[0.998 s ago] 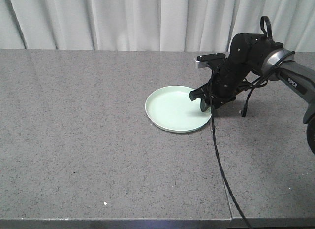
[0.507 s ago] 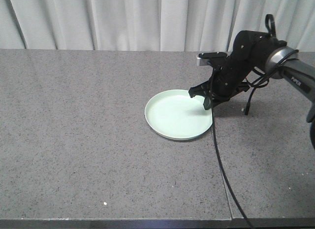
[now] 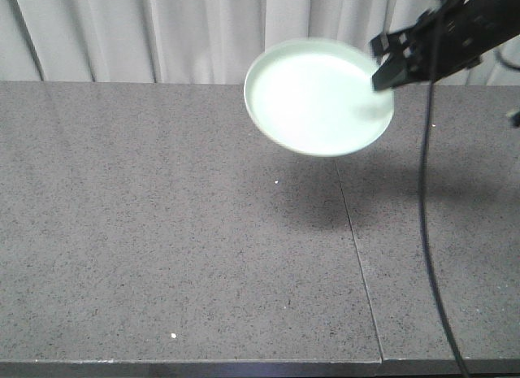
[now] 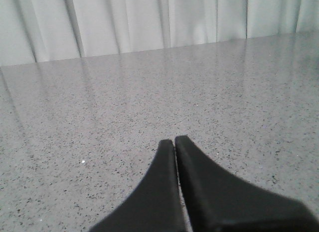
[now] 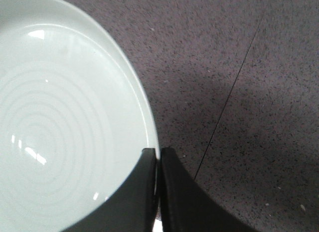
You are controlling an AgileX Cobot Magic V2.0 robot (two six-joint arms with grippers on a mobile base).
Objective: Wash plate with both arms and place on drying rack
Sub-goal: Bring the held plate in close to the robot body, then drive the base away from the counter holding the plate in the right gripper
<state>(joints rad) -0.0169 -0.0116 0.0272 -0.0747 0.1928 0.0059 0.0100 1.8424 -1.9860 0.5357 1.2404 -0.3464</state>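
One plate (image 3: 318, 97) hangs tilted above the desk (image 3: 146, 248), its rim pinched by the right jaws, its face spreading leftward from them; the left jaws, pressed together, hold nothing.

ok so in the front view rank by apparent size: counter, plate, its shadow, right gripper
1. counter
2. plate and shadow: about alike, shadow's edge is blurry
3. right gripper

The plate (image 3: 318, 97) hangs above the countertop (image 3: 162, 232), right fingers (image 3: 390, 67) on its right edge, curtain (image 3: 162, 32) behind.
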